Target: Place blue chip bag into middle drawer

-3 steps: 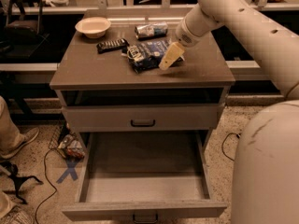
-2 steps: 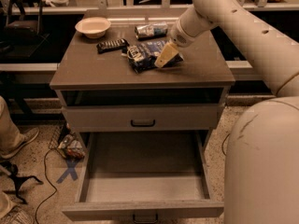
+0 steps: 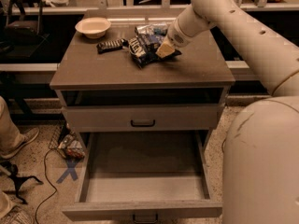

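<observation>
While you are working over the cabinet top [image 3: 93, 71]: the arm is extending in from the upper right.
Blue chip bag [image 3: 142, 50]: lying crumpled at the back centre of the top, its long axis running roughly left to right; which end is leading cannot be told.
Gripper [image 3: 164, 50]: sitting low at the bag's right end, seemingly touching it; you cannot tell how wide it is standing.
Middle drawer [image 3: 142, 210]: standing pulled out, well below the bag.
Neighbours: snack bar [image 3: 111, 45] lying just left of the bag, can [image 3: 150, 29] lying just behind it, bowl [image 3: 92, 27] sitting at the back left.
</observation>
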Controlling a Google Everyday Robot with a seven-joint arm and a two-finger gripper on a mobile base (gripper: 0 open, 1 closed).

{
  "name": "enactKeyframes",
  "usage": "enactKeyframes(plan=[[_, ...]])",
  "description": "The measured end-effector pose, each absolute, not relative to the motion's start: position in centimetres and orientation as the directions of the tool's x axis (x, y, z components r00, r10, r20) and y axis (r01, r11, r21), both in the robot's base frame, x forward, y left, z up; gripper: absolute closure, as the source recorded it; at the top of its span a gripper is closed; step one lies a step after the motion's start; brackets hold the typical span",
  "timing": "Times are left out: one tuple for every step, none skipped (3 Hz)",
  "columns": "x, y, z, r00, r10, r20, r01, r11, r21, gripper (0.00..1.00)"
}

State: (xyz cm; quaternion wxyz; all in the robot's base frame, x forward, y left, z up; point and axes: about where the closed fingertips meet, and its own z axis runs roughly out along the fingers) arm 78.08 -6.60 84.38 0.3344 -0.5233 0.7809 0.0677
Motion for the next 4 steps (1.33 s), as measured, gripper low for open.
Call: enactKeyframes(plan=[[76.5,-8.1,86.9,-0.218,-0.753,-0.621,-0.834,0.474,-0.282,0.96],[73.7,-10.3,89.0,-0.243,-0.743,-0.624,-0.793,0.522,-0.313,1.0],[69.2,-13.3,90.1,-0.327,-0.734,-0.595,-0.74,0.59,-0.322,1.0],[63.5,-15.1,89.9,-0.45,-0.723,-0.525,-0.707,0.647,-0.286,1.0]])
